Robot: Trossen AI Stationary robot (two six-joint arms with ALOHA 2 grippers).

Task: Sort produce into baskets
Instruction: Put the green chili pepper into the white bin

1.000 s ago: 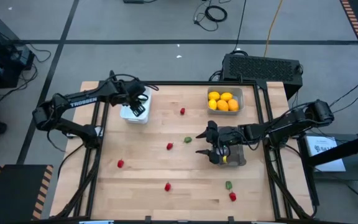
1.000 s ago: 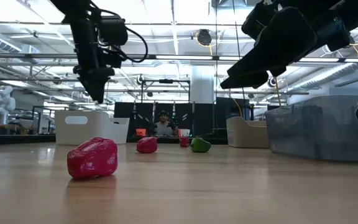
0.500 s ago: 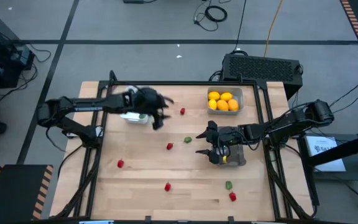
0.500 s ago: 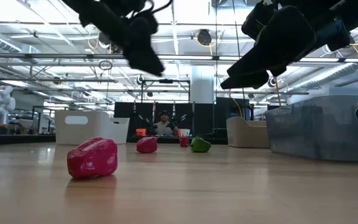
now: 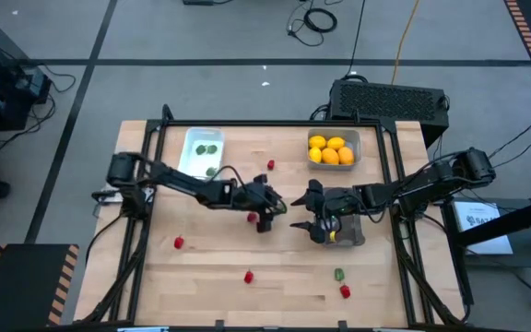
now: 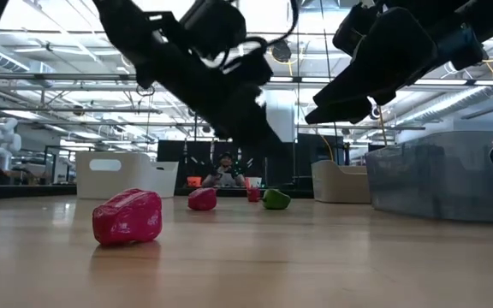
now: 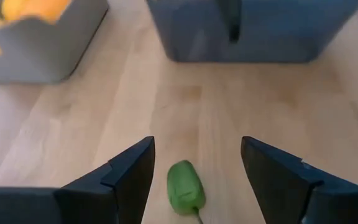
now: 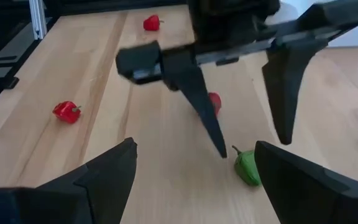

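Fingers of the left end effector [image 7: 194, 171] spread wide around one green piece [image 7: 186, 186]; roughly five red pieces [image 5: 179, 243] dot the table [image 5: 219, 267].

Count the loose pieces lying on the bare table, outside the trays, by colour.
Red pieces: 5
Green pieces: 2
Total: 7

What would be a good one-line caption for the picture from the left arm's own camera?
The open left gripper hovers over a green pepper on the wooden table.
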